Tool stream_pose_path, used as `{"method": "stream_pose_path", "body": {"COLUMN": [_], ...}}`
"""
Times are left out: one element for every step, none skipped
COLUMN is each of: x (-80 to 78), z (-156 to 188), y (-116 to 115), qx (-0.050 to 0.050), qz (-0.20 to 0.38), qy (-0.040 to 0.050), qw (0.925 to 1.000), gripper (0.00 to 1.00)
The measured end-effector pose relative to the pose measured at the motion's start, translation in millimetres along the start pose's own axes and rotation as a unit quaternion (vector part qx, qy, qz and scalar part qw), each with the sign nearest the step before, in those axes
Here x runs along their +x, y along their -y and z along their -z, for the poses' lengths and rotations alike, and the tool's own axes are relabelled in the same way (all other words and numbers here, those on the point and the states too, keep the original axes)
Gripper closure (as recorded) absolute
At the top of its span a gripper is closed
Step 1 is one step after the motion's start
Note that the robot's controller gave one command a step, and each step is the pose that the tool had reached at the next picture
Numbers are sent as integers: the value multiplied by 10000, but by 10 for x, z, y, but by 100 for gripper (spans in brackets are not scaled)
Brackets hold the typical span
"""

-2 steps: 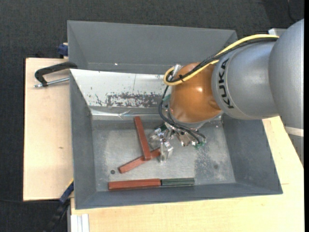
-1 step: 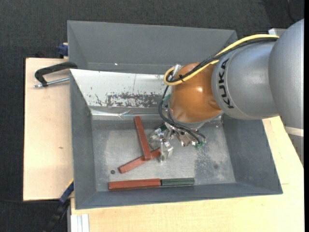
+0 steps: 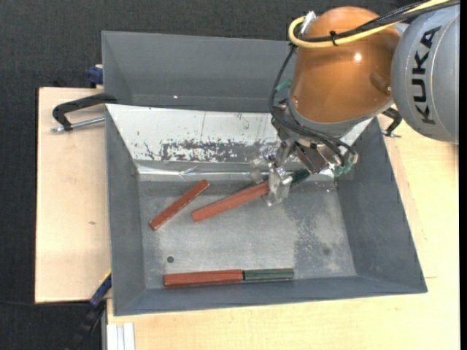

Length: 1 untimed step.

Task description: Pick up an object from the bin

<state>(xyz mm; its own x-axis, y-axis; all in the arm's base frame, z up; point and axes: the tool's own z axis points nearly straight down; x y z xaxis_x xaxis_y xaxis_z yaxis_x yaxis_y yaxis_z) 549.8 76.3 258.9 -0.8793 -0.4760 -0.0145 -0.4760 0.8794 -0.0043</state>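
My gripper hangs low over the back right part of the bin floor, under the orange wrist cover. It sits right at the upper right end of a long red-brown stick, which slants down to the left. The stick's end meets the gripper's tip, and the view does not settle whether it is gripped. A second, shorter red-brown stick lies just left of it at a steeper slant, apart from the gripper.
Along the bin's front wall lie a red-brown stick and a dark green stick, end to end. The arm and its orange cover overhang the bin's back right corner. Bare floor spreads to the right of the gripper.
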Motion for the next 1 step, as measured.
{"method": "stream_pose_path", "body": {"x": [5], "z": [-23], "y": [-1], "qx": [-7], "qz": [0], "qy": [-19], "qw": [10000], "gripper": [100]}}
